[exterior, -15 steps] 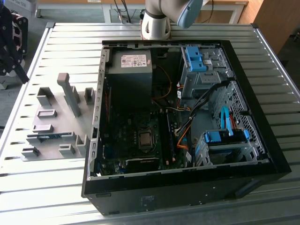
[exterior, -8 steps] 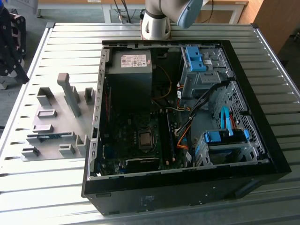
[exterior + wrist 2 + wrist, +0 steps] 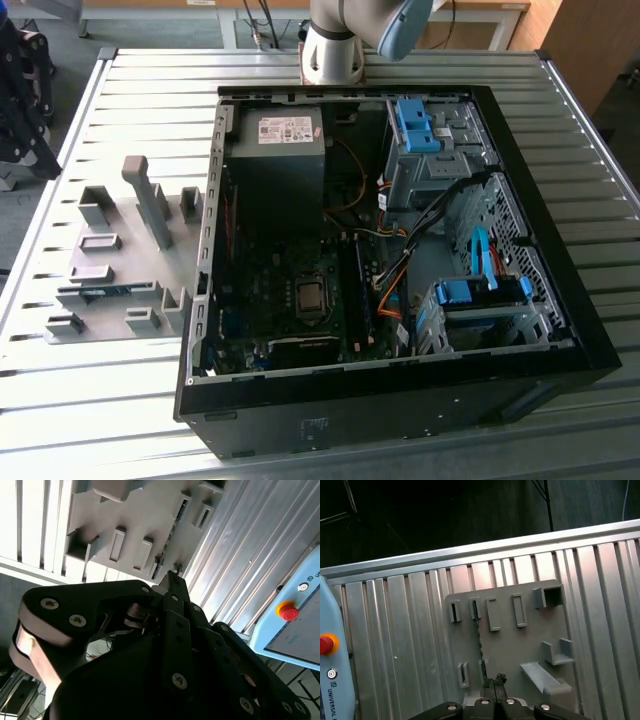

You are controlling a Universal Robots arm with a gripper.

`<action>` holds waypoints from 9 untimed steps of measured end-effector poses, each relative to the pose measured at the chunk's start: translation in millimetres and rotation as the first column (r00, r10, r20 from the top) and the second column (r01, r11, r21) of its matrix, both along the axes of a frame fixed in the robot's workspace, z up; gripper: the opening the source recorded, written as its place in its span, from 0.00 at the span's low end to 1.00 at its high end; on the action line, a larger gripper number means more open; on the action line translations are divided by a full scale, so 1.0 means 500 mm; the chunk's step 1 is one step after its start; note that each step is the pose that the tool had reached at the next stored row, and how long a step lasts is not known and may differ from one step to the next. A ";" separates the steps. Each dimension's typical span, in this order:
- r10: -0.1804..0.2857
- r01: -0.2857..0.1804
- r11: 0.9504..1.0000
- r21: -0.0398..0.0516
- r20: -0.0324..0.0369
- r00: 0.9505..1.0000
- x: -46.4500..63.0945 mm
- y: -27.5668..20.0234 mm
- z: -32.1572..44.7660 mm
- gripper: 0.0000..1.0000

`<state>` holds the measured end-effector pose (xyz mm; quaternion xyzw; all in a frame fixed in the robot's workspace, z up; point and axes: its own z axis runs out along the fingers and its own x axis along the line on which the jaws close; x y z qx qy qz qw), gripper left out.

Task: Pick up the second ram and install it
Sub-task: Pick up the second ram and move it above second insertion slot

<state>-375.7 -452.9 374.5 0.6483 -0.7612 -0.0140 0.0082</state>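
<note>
The second ram [image 3: 104, 292] is a thin blue stick standing on edge in a slot of the grey fixture plate [image 3: 120, 215], on the exterior view's left of the open computer case [image 3: 400, 250]. In the first wrist view the ram [image 3: 479, 640] is a dark thin line across the plate [image 3: 515, 645]. My gripper [image 3: 495, 681] hovers well above that plate, near one end of the ram, its fingers shut together with nothing between them. In the second wrist view the gripper [image 3: 172, 579] points at the plate [image 3: 135, 515] and the ram's edge [image 3: 167, 542].
The green motherboard [image 3: 290, 300] lies inside the case, with long black slots [image 3: 355, 290] beside the processor socket. Grey blocks [image 3: 150, 200] rise from the fixture plate. The arm's base [image 3: 335, 50] stands behind the case. A pendant with a red button [image 3: 287, 611] lies on the ribbed table.
</note>
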 end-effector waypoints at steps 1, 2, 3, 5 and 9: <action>0.018 -0.018 1.000 0.000 0.000 1.000 0.000 0.0000 0.000 0.10; 0.036 -0.036 0.999 0.000 0.000 0.999 0.000 0.0000 0.000 0.10; 0.053 -0.053 0.999 0.000 0.000 0.999 0.000 0.0000 0.000 0.10; 0.090 -0.090 0.996 0.000 0.000 0.996 0.000 -0.0001 -0.001 0.10; 0.134 -0.134 0.991 0.000 0.000 0.991 0.000 0.0000 -0.001 0.10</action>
